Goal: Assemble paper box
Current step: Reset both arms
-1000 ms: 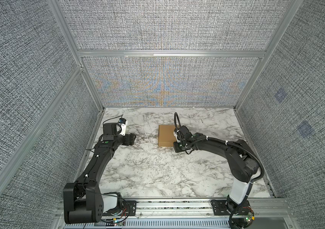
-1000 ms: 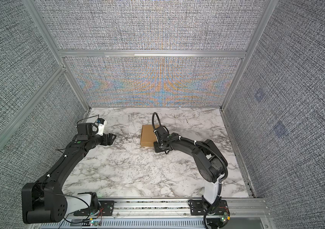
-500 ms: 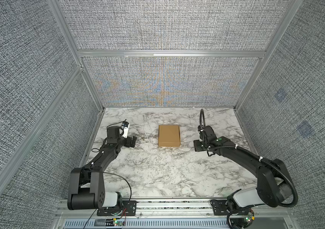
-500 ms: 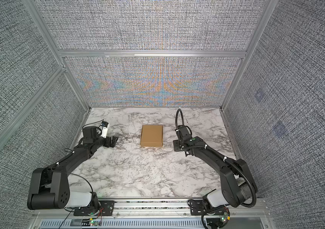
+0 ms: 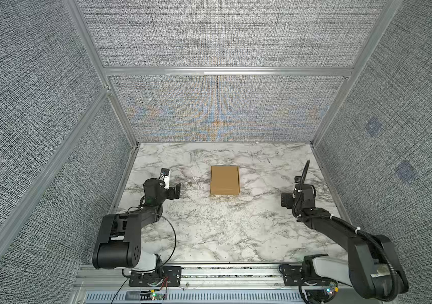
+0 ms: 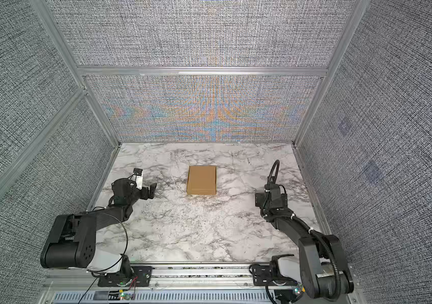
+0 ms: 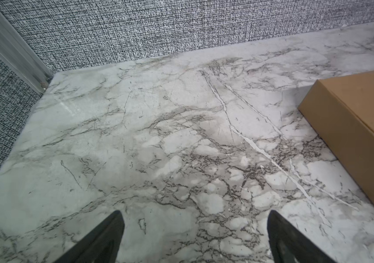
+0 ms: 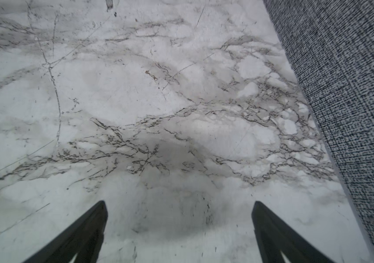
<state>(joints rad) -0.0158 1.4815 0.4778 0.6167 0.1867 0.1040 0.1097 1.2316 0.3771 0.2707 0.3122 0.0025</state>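
Tools both gape wide and empty: our left tool (image 7: 195, 213) and right tool (image 8: 179, 202) show only fingertips (image 7: 110, 230) in wrist views. We see the paper box (image 5: 224, 180), closed, plain tan, on the bench (image 5: 209, 231) between them, well apart; the left wrist view crops it.

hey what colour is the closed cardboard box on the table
Plain tan-brown, no print visible. The paper box shows best in the left wrist view, resting on the marble-patterned table.
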